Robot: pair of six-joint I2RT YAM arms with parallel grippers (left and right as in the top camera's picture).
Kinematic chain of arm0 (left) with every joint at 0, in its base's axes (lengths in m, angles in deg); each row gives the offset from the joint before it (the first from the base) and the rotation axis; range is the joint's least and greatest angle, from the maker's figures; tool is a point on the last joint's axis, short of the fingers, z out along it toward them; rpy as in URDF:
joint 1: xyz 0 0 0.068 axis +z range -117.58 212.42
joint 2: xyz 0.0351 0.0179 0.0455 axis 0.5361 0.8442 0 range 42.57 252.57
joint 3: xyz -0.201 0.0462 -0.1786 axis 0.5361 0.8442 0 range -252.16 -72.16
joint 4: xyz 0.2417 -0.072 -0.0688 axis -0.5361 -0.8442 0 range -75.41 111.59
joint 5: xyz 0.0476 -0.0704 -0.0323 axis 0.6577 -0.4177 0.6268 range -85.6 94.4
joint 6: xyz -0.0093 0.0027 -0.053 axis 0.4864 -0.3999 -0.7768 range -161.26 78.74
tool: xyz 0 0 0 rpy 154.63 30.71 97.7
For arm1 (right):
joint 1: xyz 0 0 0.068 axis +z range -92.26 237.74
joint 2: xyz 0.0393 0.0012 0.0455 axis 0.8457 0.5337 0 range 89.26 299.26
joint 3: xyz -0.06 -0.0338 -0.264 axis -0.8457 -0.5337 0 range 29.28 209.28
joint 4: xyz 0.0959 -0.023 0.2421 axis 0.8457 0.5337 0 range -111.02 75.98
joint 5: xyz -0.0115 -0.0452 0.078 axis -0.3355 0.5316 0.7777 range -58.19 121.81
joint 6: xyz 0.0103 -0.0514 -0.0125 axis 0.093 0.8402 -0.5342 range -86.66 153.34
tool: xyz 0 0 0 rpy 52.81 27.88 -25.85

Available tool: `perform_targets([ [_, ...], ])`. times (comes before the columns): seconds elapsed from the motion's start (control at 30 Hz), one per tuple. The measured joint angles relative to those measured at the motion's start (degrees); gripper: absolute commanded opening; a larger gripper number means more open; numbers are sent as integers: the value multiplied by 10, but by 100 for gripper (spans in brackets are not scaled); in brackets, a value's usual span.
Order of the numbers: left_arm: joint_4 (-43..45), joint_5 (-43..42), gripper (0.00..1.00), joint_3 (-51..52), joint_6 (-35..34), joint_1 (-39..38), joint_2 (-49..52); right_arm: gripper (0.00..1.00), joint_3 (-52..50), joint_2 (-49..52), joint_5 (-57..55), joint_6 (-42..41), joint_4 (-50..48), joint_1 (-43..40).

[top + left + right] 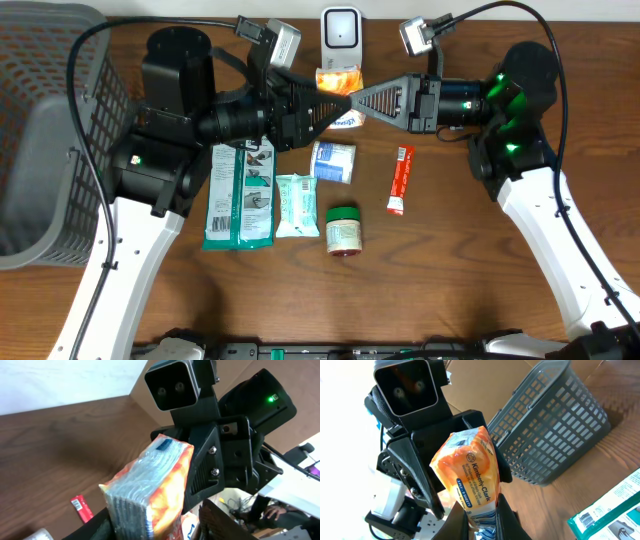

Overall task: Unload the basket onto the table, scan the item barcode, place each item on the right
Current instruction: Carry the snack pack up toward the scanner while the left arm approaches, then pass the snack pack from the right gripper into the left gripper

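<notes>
An orange Kimberly-Clark tissue pack (338,79) (467,470) hangs above the table's middle, between the two arms. My right gripper (360,100) (482,520) is shut on the pack's blue-and-white lower end. From the opposite side my left gripper (322,103) (157,527) straddles the pack (150,485): one finger (100,527) lies against its clear-wrapped side, and the other finger (220,522) stands a little off the orange face. No barcode on the pack faces any camera. A white scanner (341,30) stands at the table's back edge, just behind the pack.
A grey mesh basket (50,130) fills the left side. On the table below the grippers lie a long teal packet (240,195), a small wipes pack (296,205), a blue-white box (333,161), a red tube (401,180) and a green-lidded jar (343,230).
</notes>
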Motion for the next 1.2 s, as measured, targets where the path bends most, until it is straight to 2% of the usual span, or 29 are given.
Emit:
perform_targets([
  [0.2, 0, 0, 51, 0, 0, 0, 0, 1, 0, 0, 1, 0, 0, -3],
  [0.23, 0, 0, 58, 0, 0, 0, 0, 1, 0, 0, 1, 0, 0, -5],
  [0.37, 0, 0, 59, 0, 0, 0, 0, 1, 0, 0, 0, 2, 1, -10],
  [0.47, 0, 0, 52, 0, 0, 0, 0, 1, 0, 0, 0, 3, 3, -11],
  [0.63, 0, 2, 52, 0, 0, 0, 0, 1, 0, 0, 0, 4, 3, -11],
  [0.8, -2, 5, 38, 0, -1, 1, 0, 3, 0, 0, 2, 7, 3, -11],
  [0.83, -2, 7, 37, 0, 0, 1, 1, 6, 0, 0, 3, 7, 3, -11],
  [0.87, -3, 7, 34, 0, -1, 1, 1, 16, 0, 0, 4, 8, 3, -11],
  [0.9, -2, 8, 29, 0, 0, 1, 2, 31, 0, 0, 4, 8, 4, -11],
  [0.93, -2, 9, 21, 0, -2, 1, 2, 40, 0, 0, 4, 13, 3, -11],
  [1.0, -2, 8, 8, 0, -2, 1, 2, 46, 0, 0, 3, 16, 4, -12],
  [1.07, -3, 12, 8, 0, 1, 0, 2, 60, 0, 0, 4, 20, 3, -11],
  [1.2, -2, 18, 8, 0, 0, 0, 2, 72, 0, 0, 4, 25, 5, -14],
])
